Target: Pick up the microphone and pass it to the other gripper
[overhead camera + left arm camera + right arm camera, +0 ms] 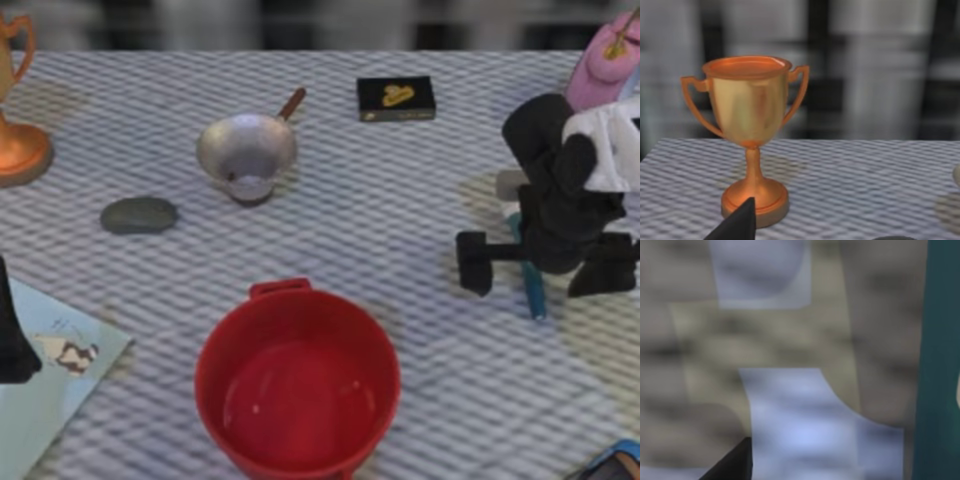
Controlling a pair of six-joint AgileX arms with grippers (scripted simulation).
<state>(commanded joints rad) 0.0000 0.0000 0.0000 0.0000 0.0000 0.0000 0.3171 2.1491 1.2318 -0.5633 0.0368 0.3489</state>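
right tool (546, 262) spread open, straddling the one microphone (530, 275) lying on the table (420, 210), handle between its fingers

One trophy (18, 120), one red pot (298, 385), one microphone (528, 275), one pan (247, 150).

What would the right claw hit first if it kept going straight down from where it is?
Probably the microphone: the right gripper, fingers spread, sits directly over its teal handle. Height above it is unclear.
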